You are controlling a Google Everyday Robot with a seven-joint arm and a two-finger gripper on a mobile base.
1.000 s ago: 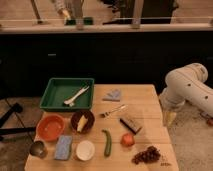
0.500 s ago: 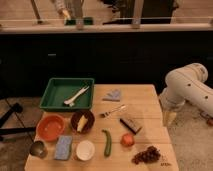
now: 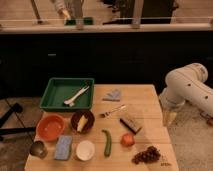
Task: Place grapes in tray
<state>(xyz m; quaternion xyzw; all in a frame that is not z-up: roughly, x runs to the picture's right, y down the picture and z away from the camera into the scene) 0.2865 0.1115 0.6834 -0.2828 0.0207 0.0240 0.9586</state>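
**Step in hand:** approach; grapes [image 3: 147, 155] not yet grasped.

**Positions:** grapes lie at front-right corner of table [image 3: 145, 97], near red fruit [image 3: 128, 140]. Tray [image 3: 48, 95] sits at back-left corner w/ a white utensil [image 3: 77, 95] inside.

**Recommended procedure:**
1. Descend from above and grip mid-bunch across its short axis, avoiding the fruit.
2. Lift clear of neighbouring items, then traverse diagonally to tray.
3. Release low over bare tray floor.

**Arm pose:** elbow raised off right edge, forearm pointing down. Gripper [image 3: 169, 120] hangs beside right edge, well apart from grapes. Open/closed state: cannot tell.
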